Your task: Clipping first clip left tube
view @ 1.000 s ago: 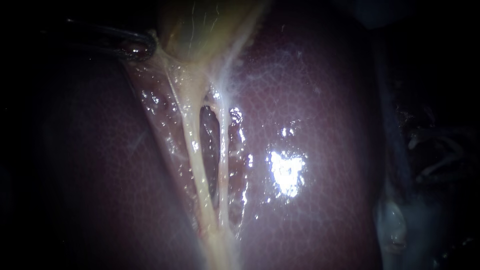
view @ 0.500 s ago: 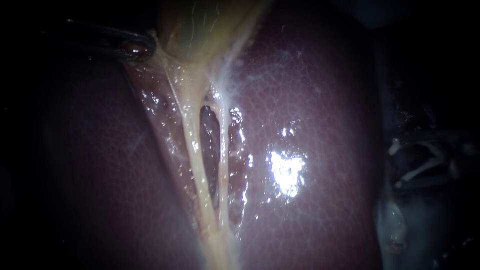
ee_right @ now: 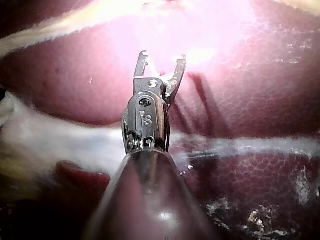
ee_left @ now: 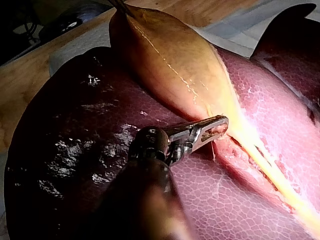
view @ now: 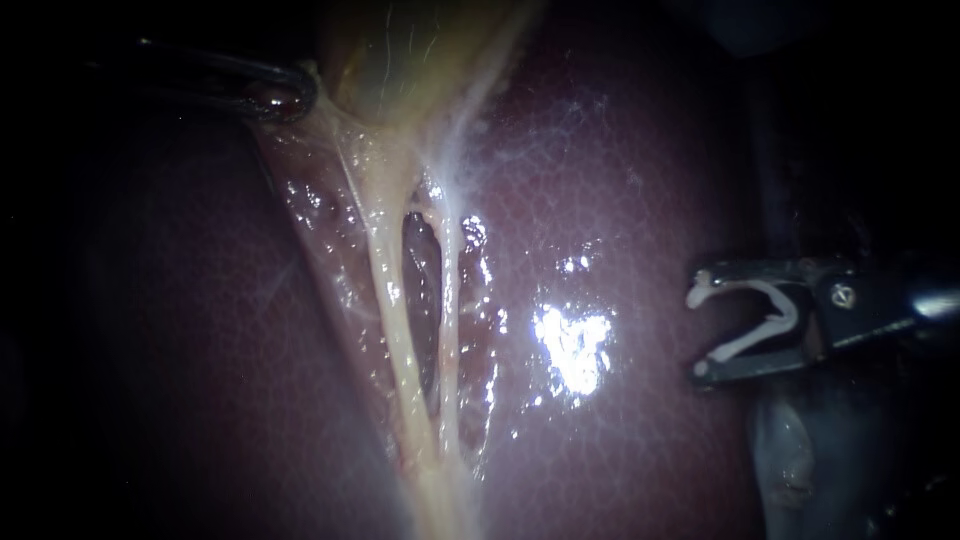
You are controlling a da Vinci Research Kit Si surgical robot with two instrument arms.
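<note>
Two pale tubes run down the liver (view: 620, 190) from the yellow gallbladder (view: 400, 50): the left tube (view: 395, 320) is thicker, the right tube (view: 447, 330) thinner. At the upper left, my left instrument (view: 290, 95) is shut on the gallbladder's neck, pulling it taut; the left wrist view shows the same grip (ee_left: 217, 126) beside the gallbladder (ee_left: 170, 55). My right instrument (view: 700, 326) comes in from the right, its jaws wide apart and holding a white clip (view: 750, 288). It is well to the right of both tubes. In its wrist view the jaws (ee_right: 163, 56) point at bright tissue.
A bright wet glare (view: 570, 345) lies on the liver between the tubes and the right instrument. Pale tissue (view: 790, 450) sits under the right instrument at the liver's edge. In the left wrist view, dark liver (ee_left: 75, 125) rests on a wooden bench (ee_left: 20, 85).
My right instrument has come in from the dark right edge, moving left over the liver with the clip in its jaws. The left instrument and the tubes have held still.
</note>
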